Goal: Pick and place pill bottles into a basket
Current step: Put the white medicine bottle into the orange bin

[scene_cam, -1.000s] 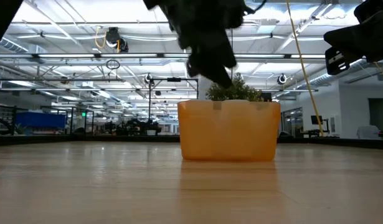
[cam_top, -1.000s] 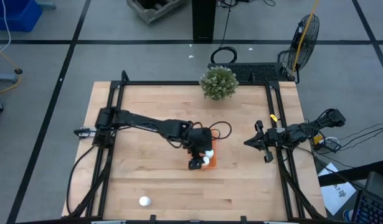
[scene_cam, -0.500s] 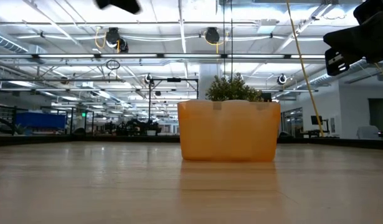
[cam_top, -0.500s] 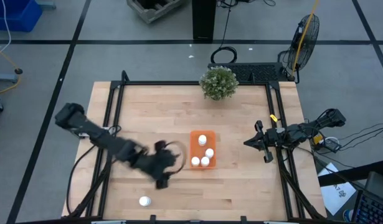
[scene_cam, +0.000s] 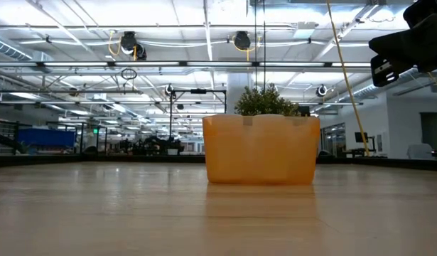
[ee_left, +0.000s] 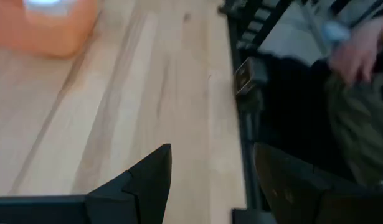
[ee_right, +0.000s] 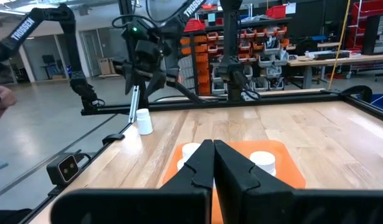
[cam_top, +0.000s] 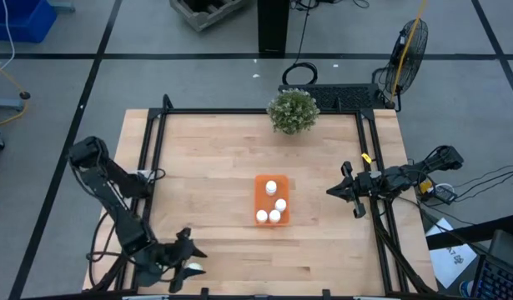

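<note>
The orange tray (cam_top: 271, 200) lies flat at the table's middle and holds several white pill bottles (cam_top: 271, 187); it also shows in the low view (scene_cam: 261, 149) and the right wrist view (ee_right: 284, 163). One more white bottle (cam_top: 193, 268) stands on the table near the near left corner, also seen in the right wrist view (ee_right: 143, 121). My left gripper (cam_top: 181, 260) is part open in the air above this bottle. Its spread fingers show in the left wrist view (ee_left: 210, 174), without the bottle. My right gripper (cam_top: 339, 190) is shut and empty at the table's right side.
A round green potted plant (cam_top: 293, 110) stands at the far edge. Black frame rails (cam_top: 148, 167) run along the table's left and right sides. A person's hand (ee_left: 359, 43) shows beyond the table's edge in the left wrist view. Bare wood lies between tray and lone bottle.
My left gripper has swept from above the tray's near end toward the table's near left corner, ending well above the lone bottle. The tray and its bottles, hidden by the gripper before, now show in full.
</note>
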